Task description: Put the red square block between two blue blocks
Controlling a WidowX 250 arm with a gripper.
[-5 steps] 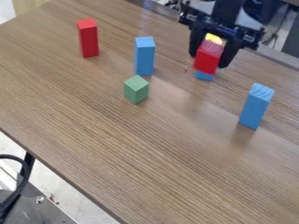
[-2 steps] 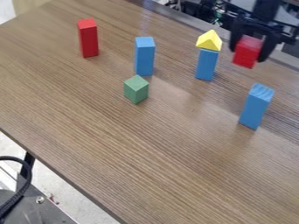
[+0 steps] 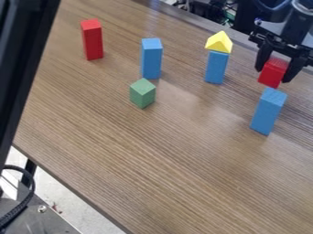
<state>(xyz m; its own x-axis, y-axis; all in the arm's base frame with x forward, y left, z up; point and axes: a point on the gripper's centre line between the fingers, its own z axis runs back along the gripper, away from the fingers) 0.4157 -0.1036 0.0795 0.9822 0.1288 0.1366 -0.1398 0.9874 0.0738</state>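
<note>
"Fingers [image 3: 295,68] snug around the red square block [image 3: 272,73], are we finished?"

"Halfway, we judge: only grasped. One tall blue block [image 3: 267,113] stands just below our fingers; placing between it and another blue block [image 3: 216,67] remains."

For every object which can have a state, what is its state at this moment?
Gripper: closed on the red square block
Red square block: held
Tall red block: upright
Blue block near the green one: upright
Blue block under the yellow one: upright
Front blue block: upright
Yellow block: resting
Green block: resting
</note>
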